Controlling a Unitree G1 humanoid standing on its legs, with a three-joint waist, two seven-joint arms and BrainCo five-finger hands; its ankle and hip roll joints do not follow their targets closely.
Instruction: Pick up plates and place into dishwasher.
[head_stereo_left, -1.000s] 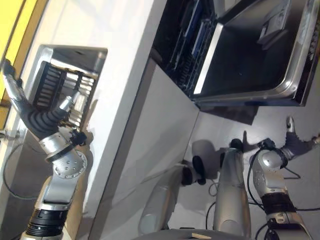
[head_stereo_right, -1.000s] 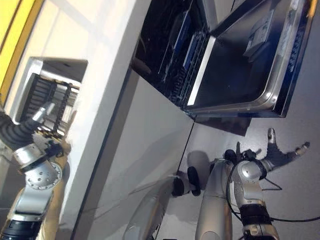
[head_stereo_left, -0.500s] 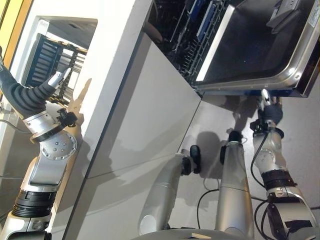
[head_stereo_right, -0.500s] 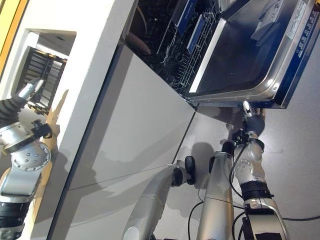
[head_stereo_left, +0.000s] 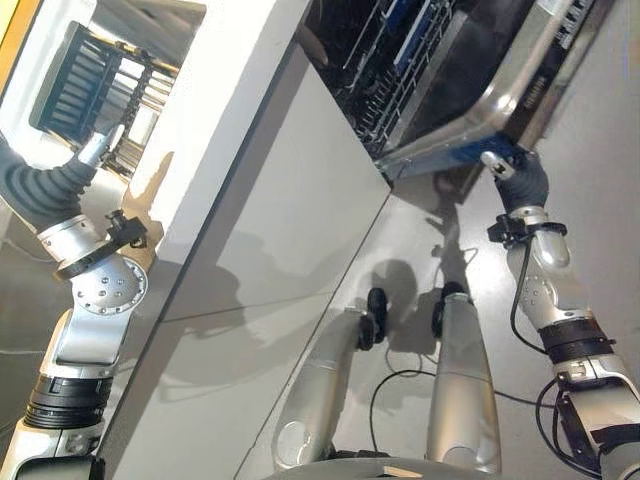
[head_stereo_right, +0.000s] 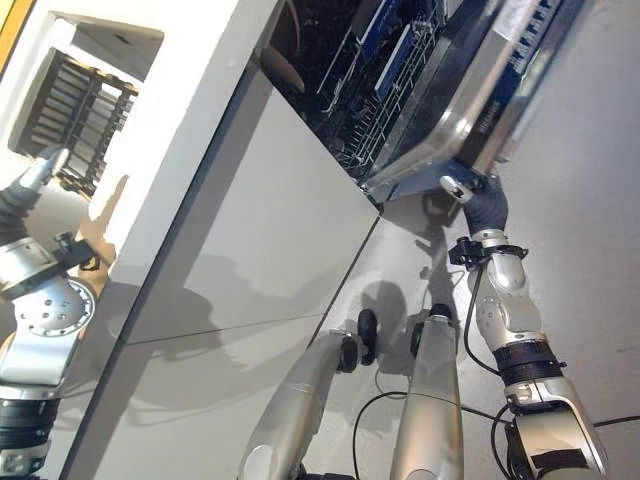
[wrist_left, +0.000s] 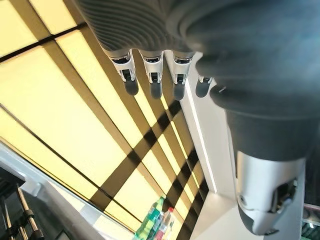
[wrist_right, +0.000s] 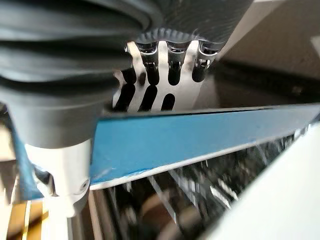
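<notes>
- The dishwasher door (head_stereo_left: 500, 95) has swung up since a second ago: it lay flat and open then, and now it stands partly raised, its steel rim tilted toward the tub.
- The right hand (head_stereo_right: 478, 203), which hung free over the floor with fingers spread, has come up under the door's front edge and presses on it; the right wrist view shows the hand open against the blue edge of the door (wrist_right: 200, 140), pushing rather than gripping it.
- I judge the door is being shut, so loading looks finished or broken off.
- Inside the dishwasher the rack (head_stereo_left: 400, 70) carries blue items and a pale plate (head_stereo_right: 285, 65) at the left end of the tub.
- The dish rack (head_stereo_left: 95, 85) in the counter's sink recess, far left, holds no plate I can make out.
- The left hand (head_stereo_left: 92, 150) is raised beside that rack, fingers (wrist_left: 152, 82) straight and relaxed, grasping nothing.
- The right forearm stands nearly upright from the floor side, wrist bent back under the door.
</notes>
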